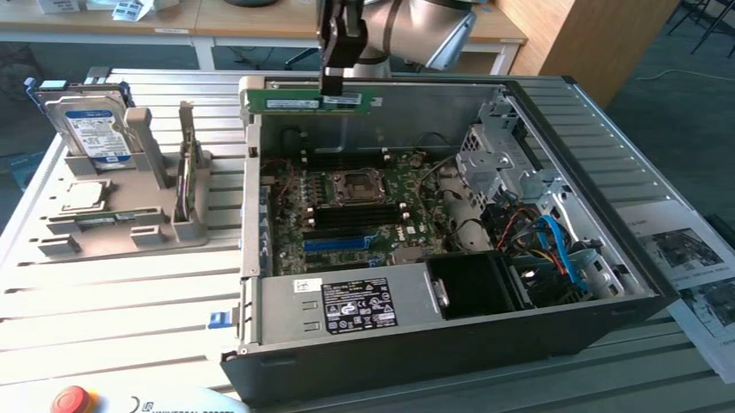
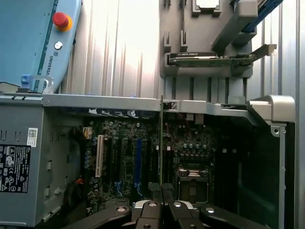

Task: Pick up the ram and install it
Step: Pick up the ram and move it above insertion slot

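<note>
Directly beneath the pincer [image 1: 332, 86] lies the open desktop computer case [image 1: 436, 366], side panel off. Its motherboard [image 1: 344, 215] faces up below the fingers, and the labelled power supply [image 1: 344, 305] sits at the case's near end, well apart from the pincer. Toward the exterior view's left of the pincer stands a grey parts fixture [image 1: 115, 232]. It carries an upright hard drive [image 1: 92, 125] and, further from the pincer, a flat square CPU chip [image 1: 78, 196]. The pincer is pressed together on the ram [image 1: 305, 102], pinching the upper edge of the green stick. The ram hangs level, label side out, by the case's far rim and clear of the board. In the wrist view the ram [image 2: 161, 143] runs edge-on, a thin line from the fingers [image 2: 151, 206] out over the motherboard [image 2: 124, 157].
</note>
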`<state>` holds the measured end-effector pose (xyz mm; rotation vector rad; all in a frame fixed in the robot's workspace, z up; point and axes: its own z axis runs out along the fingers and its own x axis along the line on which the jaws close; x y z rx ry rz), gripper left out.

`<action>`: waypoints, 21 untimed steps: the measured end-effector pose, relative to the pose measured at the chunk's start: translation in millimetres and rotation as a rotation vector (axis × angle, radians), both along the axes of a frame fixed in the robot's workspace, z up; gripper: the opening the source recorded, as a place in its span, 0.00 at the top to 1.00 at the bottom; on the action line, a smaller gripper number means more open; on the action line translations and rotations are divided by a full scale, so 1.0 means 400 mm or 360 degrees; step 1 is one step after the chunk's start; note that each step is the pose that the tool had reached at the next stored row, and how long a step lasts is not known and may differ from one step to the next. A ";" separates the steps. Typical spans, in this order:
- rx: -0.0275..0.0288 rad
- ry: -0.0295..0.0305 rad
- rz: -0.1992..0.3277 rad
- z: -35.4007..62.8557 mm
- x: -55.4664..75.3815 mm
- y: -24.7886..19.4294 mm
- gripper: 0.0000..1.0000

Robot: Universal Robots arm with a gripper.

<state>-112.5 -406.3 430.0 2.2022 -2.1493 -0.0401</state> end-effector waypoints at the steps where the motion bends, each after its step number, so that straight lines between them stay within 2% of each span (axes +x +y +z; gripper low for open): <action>1: 0.00000 0.00003 0.0000 0.000 0.009 0.000 0.89; 12: 0.00000 0.00044 0.0001 0.000 0.097 -0.001 0.89; 17: 0.00000 0.00044 0.0002 0.000 0.106 -0.001 0.89; 19: 0.00002 -0.00015 0.0003 0.000 0.106 -0.001 0.89; 21: -0.00002 -0.00171 0.0011 0.000 0.106 -0.001 0.89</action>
